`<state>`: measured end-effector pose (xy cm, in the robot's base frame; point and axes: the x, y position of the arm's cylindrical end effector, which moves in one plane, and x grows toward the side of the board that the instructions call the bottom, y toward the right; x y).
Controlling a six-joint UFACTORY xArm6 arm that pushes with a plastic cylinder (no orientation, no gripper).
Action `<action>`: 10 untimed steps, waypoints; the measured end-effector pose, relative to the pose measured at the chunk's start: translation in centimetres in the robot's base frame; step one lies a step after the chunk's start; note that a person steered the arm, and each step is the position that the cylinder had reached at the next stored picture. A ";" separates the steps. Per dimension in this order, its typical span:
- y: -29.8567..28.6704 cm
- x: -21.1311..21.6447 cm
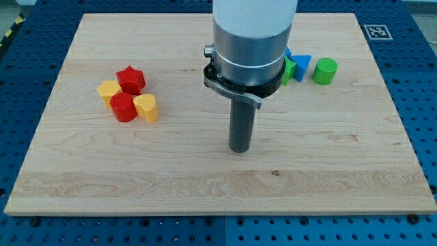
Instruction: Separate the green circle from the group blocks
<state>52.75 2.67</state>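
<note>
The green circle [326, 71] is seen near the view's top right of the wooden surface [328, 164], standing upright as a short cylinder. Just to its left a blue triangular block [302, 65] is placed, with a narrow gap visible between the two, and further left a second green block [289, 70] and a bit of another blue block [288, 53] are partly hidden behind the arm's grey body [249, 41] — their shapes cannot be made out. My tip [240, 150] is set down near the middle of the surface, well apart from the green circle, below and to the left of it. No hand is fitted, so no opening can be told — only the straight dark rod is shown. At the view's left a separate cluster is gathered: a red star [130, 79], a yellow block [109, 90], a red round block [123, 107] and a yellow heart-like block [146, 108], packed closely together.
</note>
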 end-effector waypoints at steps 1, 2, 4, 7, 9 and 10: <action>0.0 0.0; -3.0 -0.1; -11.3 -1.4; 2.2 -2.0; 11.7 -6.6; 13.0 -6.8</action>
<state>46.00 15.65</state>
